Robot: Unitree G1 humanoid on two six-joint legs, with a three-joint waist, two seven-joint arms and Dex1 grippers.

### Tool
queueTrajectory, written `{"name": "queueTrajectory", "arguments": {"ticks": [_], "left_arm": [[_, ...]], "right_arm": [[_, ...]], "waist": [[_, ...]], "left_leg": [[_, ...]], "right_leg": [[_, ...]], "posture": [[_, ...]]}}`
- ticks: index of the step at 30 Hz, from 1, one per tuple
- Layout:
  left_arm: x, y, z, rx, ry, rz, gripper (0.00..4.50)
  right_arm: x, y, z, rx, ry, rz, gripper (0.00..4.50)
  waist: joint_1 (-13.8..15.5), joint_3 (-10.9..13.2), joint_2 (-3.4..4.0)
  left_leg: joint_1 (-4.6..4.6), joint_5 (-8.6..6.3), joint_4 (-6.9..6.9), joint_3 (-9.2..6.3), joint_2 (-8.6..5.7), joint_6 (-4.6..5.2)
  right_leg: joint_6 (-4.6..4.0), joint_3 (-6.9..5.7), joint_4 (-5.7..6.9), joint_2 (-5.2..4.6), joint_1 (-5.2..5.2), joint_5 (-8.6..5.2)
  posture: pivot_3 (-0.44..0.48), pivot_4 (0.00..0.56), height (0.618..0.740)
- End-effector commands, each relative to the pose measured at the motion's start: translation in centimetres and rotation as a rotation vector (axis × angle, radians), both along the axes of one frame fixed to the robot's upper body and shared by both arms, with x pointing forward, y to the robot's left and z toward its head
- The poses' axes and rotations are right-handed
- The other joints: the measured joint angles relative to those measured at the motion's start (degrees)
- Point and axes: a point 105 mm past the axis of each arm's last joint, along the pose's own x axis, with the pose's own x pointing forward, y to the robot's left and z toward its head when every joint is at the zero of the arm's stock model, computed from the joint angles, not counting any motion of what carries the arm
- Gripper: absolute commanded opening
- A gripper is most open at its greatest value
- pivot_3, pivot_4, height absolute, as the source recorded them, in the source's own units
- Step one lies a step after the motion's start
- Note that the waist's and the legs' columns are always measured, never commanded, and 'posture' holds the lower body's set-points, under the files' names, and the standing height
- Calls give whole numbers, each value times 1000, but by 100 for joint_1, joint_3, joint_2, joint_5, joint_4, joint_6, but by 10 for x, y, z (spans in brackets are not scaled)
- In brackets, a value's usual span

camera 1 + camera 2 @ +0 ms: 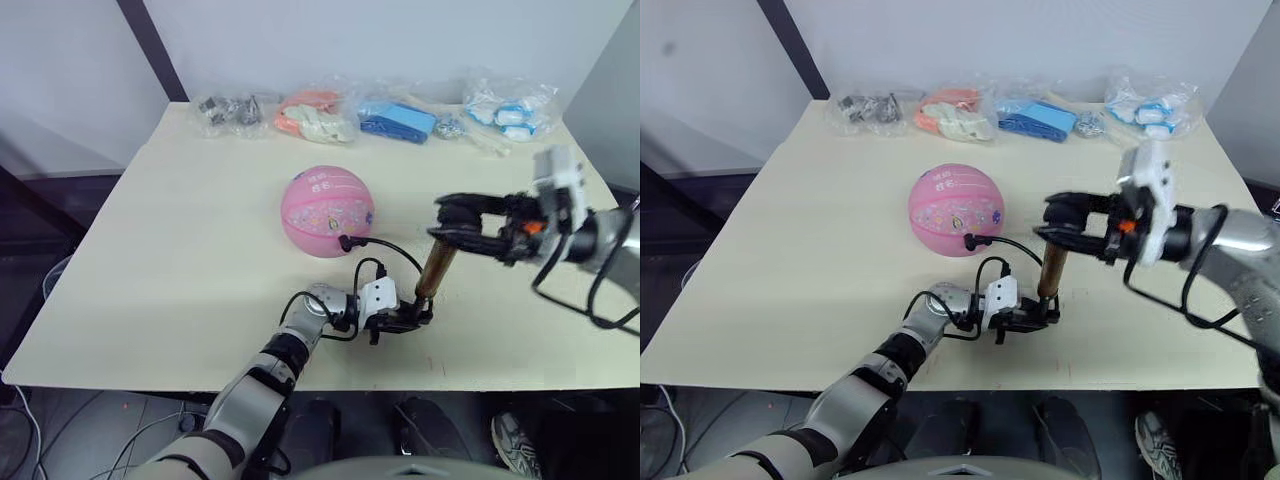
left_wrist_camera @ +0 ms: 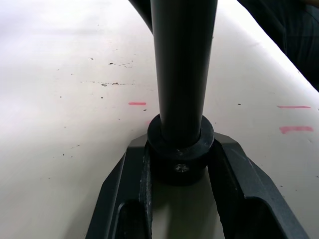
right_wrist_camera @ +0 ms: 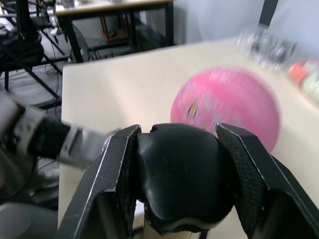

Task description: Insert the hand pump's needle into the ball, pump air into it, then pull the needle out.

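The left gripper [image 1: 402, 322], low in the centre of the frame, has its two black fingers [image 2: 124, 199] closed on the black end cap at the foot of the hand pump [image 1: 437, 268], a slim gold-bronze metal cylinder that stands almost upright on the table. In the left wrist view the round black cap sits tight between both fingers, and the dark tube goes up from it. The right gripper [image 1: 450, 225], coming in from the right side of the frame, holds the black T-handle at the top of the same pump; in the right wrist view the rounded black handle fills the space between its two fingers [image 3: 117, 189], which press on it from both sides. From the pump a thin black hose [image 1: 385, 250] makes a loop toward the centre and reaches the lower right side of the pink ball [image 1: 328, 211], a round one with basketball lines, small colourful prints and white letters. The hose end touches the ball, but the needle itself is too small to see. The ball rests near the middle of the pale beige table [image 1: 180, 250]. Along the far edge, at the top of the frame, lie several clear plastic bags [image 1: 400, 120] with grey, orange, blue and white items.
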Motion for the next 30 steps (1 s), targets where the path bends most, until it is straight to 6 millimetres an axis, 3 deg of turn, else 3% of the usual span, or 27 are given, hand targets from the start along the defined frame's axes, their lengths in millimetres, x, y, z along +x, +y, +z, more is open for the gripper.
{"name": "queueTrajectory", "arguments": {"ticks": [1,5,9,20,30], "left_arm": [[-15,16,-35,128,99,7,1112],[-15,16,-35,129,99,6,1112],[-15,16,-34,129,99,6,1112],[-14,16,-34,129,98,7,1112],[-13,18,-34,133,94,8,1112]], "right_arm": [[-11,-7,41,60,-83,12,1929],[-14,-9,55,74,-82,18,1929],[-12,-9,50,60,-65,9,1929],[-8,7,-40,-63,24,-4,1929],[1,23,-110,-78,64,-58,1929]], "waist": [[3,1,0],[5,1,0],[5,1,1],[-4,-6,-4],[-13,-23,-20]], "left_leg": [[-2,0,0,1,0,0],[-5,0,0,0,0,0],[-10,0,0,1,0,0],[7,0,1,4,1,0],[21,0,0,10,5,0]], "right_leg": [[0,0,0,-1,-1,0],[0,-1,-2,-2,-2,0],[0,0,-2,-3,-8,0],[20,-1,-2,2,5,-12],[21,7,0,6,12,-12]], "posture": [[0,150,740],[0,150,740],[0,150,740],[0,150,740],[0,150,740]]}}
